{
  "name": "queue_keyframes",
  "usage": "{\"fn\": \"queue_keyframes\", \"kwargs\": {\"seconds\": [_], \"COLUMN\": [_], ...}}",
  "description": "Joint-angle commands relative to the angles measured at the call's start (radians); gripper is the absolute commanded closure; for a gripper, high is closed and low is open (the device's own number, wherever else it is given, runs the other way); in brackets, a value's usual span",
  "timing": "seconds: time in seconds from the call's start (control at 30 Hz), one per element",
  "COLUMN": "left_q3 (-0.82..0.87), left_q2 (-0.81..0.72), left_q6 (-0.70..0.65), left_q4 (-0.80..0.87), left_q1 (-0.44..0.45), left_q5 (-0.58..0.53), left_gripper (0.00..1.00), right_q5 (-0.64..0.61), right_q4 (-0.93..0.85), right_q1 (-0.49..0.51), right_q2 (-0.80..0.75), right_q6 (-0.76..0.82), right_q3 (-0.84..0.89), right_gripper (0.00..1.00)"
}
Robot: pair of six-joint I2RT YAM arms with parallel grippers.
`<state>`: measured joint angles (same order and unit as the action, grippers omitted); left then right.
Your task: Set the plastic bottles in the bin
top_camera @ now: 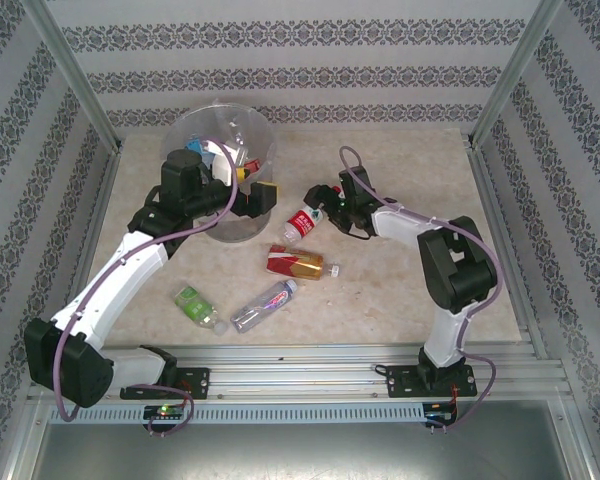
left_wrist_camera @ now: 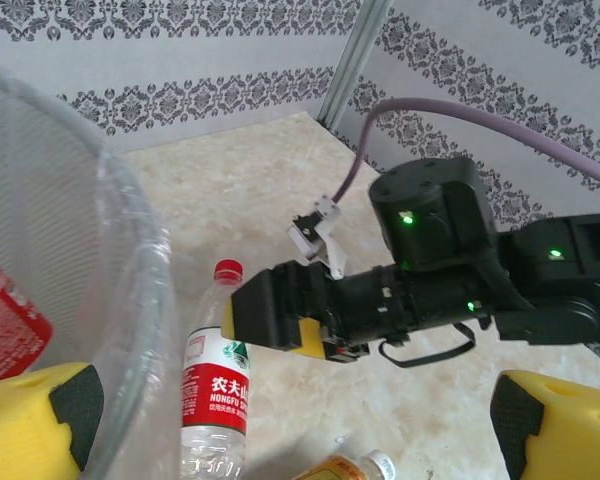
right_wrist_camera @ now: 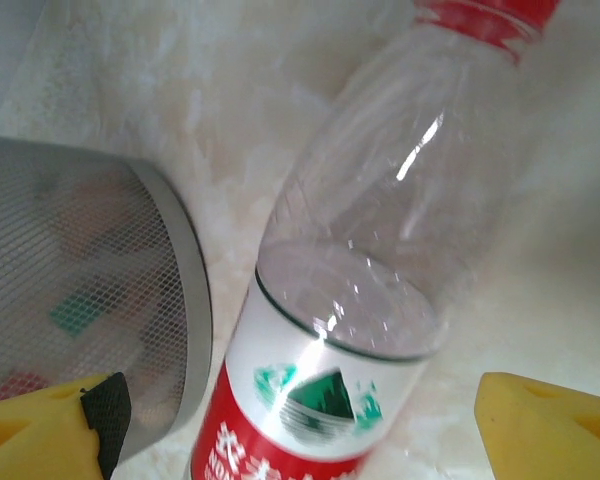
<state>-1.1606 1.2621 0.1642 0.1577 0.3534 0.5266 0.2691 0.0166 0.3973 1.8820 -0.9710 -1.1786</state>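
beside the bin (top_camera: 232, 232), a clear red-labelled bottle (top_camera: 301, 224) lies flat, red cap pointing far-right; right jaws open astride it, left jaws open.

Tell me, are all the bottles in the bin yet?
Not yet. Some bottles lie in the bin. The right gripper, open, hovers over the red-labelled bottle; the left gripper hangs open by the bin's rim. Left on the table: the orange-labelled bottle, purple-labelled bottle and green-labelled bottle.
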Motion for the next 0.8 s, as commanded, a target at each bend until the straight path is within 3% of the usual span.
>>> {"fn": "queue_keyframes", "kwargs": {"seconds": [0.0,0.47,0.77], "left_q3": [0.025,-0.040,-0.077], "left_q2": [-0.024,-0.056,-0.103], "left_q6": [-0.008,-0.031,-0.037], "left_q4": [0.087,0.042,0.001], "left_q1": [0.017,0.017,0.017], "left_q5": [-0.001,-0.193,-0.194], "left_gripper": [0.00,0.00,0.00], "right_q5": [-0.033,-0.085,-0.087], "right_q4": [0.027,0.002,0.050], "right_q1": [0.009,0.009,0.009], "right_q2": [0.053,0.169,0.210], "right_q6": [-0.035,-0.079,-0.100], "right_q3": [-0.050,-0.134,-0.150], "right_gripper": [0.10,0.12,0.23]}}
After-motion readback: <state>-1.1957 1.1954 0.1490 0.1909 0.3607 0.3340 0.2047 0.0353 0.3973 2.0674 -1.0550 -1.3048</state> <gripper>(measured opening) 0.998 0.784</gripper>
